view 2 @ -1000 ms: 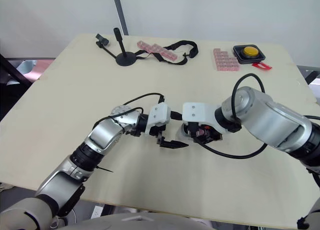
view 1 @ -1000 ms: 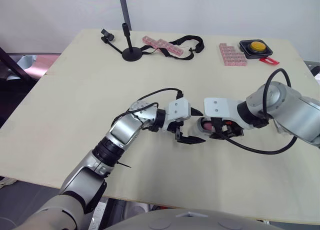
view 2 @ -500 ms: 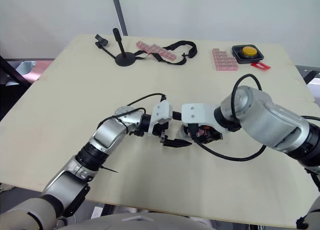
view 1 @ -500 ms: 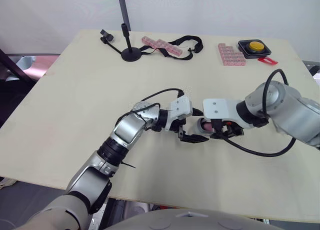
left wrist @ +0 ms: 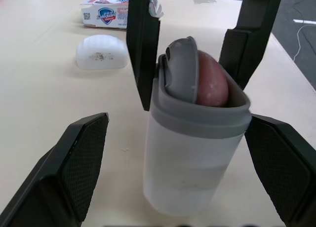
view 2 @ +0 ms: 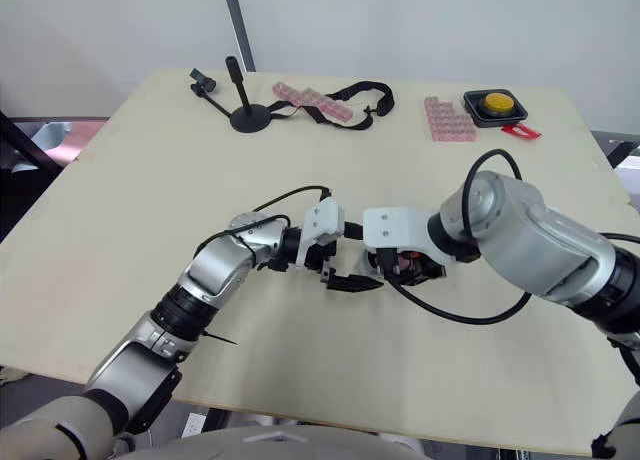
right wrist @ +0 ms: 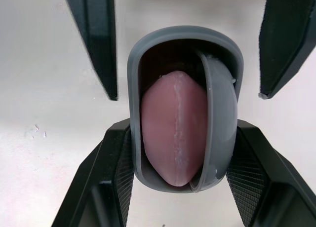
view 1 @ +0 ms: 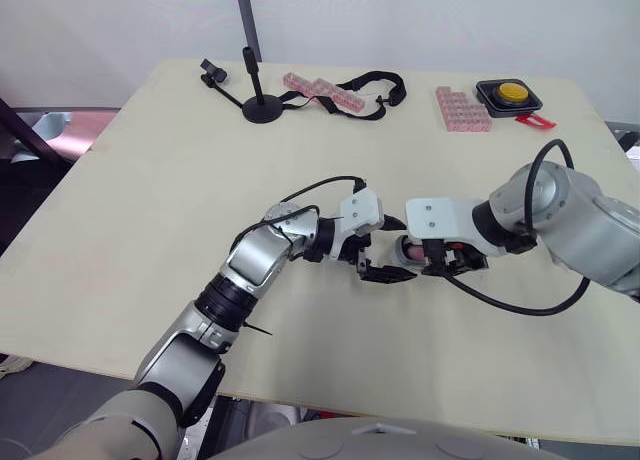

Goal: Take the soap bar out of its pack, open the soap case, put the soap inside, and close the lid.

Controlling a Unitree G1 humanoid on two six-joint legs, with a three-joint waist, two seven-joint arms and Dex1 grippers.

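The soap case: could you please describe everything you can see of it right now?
The soap case has a translucent white plastic-looking body and a grey rim. It is held on end above the table, mouth open. Inside sit the pink soap and a curved grey insert beside it. The right gripper holds it, jaws pressed on two opposite sides. The left gripper has its jaws wide open around the case, not touching it.

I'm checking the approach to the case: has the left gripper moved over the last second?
Yes, slightly. Judged against the black stand, the left gripper has edged toward the soap case held in the right gripper, with its open fingers on either side of the case.
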